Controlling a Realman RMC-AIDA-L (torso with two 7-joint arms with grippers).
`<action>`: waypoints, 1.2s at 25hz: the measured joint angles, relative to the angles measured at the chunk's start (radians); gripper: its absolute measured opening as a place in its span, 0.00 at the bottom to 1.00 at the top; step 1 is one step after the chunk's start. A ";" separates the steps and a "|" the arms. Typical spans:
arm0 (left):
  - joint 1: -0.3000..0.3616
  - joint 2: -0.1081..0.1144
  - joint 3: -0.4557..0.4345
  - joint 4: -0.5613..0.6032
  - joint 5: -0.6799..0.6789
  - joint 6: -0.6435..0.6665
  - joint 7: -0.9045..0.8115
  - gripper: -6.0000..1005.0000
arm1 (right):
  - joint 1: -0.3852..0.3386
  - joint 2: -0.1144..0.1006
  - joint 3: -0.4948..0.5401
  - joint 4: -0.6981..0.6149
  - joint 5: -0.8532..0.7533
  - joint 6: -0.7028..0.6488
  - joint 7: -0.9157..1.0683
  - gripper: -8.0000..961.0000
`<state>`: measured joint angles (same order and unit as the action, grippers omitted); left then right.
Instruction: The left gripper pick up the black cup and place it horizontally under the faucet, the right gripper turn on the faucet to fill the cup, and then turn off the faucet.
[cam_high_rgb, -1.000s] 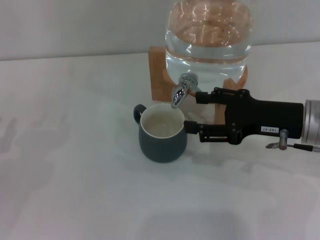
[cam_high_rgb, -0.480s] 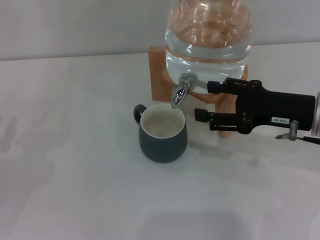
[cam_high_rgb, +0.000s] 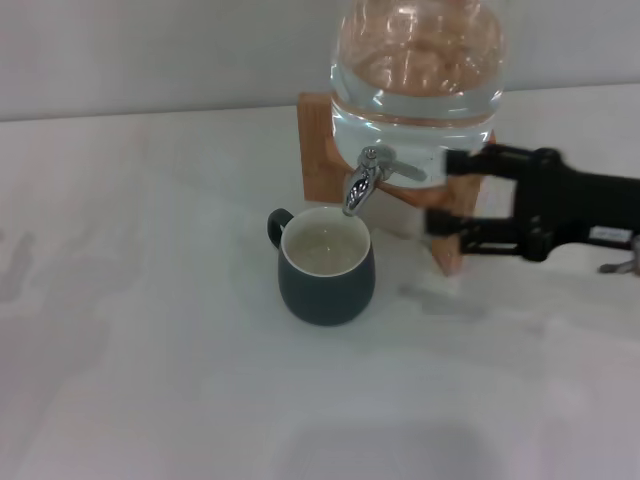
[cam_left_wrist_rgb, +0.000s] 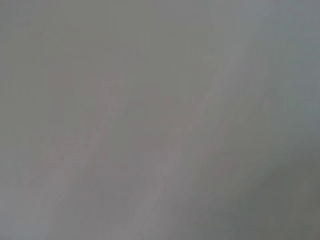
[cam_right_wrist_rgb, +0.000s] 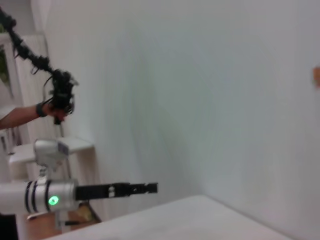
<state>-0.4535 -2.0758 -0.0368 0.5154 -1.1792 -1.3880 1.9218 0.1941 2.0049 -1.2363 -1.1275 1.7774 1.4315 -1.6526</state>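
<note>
The black cup (cam_high_rgb: 325, 268) stands upright on the white table, its cream-white inside facing up and its handle to the back left. It sits right under the spout of the chrome faucet (cam_high_rgb: 364, 181); no stream of water shows. My right gripper (cam_high_rgb: 440, 190) is open and empty, to the right of the faucet's lever and clear of it, in front of the wooden stand. My left gripper (cam_right_wrist_rgb: 145, 188) shows only in the right wrist view, far off at the end of its white arm with the green light, away from the cup. The left wrist view shows only blank grey.
The clear glass water jar (cam_high_rgb: 420, 70) rests in a wooden stand (cam_high_rgb: 314, 150) behind the cup. The white table (cam_high_rgb: 150, 330) stretches to the left and front. In the right wrist view a person's hand (cam_right_wrist_rgb: 57, 97) holds a device beside a pale wall.
My right gripper has drawn back to the right, away from the faucet lever and the cup. The cup and the faucet have not moved.
</note>
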 joint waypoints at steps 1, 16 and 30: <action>0.000 0.000 0.000 0.000 0.000 0.000 0.000 0.43 | -0.007 0.000 0.026 0.000 -0.003 0.006 0.001 0.87; 0.006 -0.001 0.038 0.002 -0.005 -0.017 0.000 0.43 | -0.074 -0.003 0.462 0.080 -0.025 0.049 -0.018 0.87; 0.042 -0.006 0.038 0.011 -0.039 -0.112 0.019 0.62 | -0.049 -0.024 0.713 0.132 -0.043 -0.061 -0.025 0.88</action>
<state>-0.4117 -2.0817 0.0014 0.5263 -1.2183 -1.5002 1.9406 0.1451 1.9807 -0.5229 -0.9960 1.7346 1.3707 -1.6772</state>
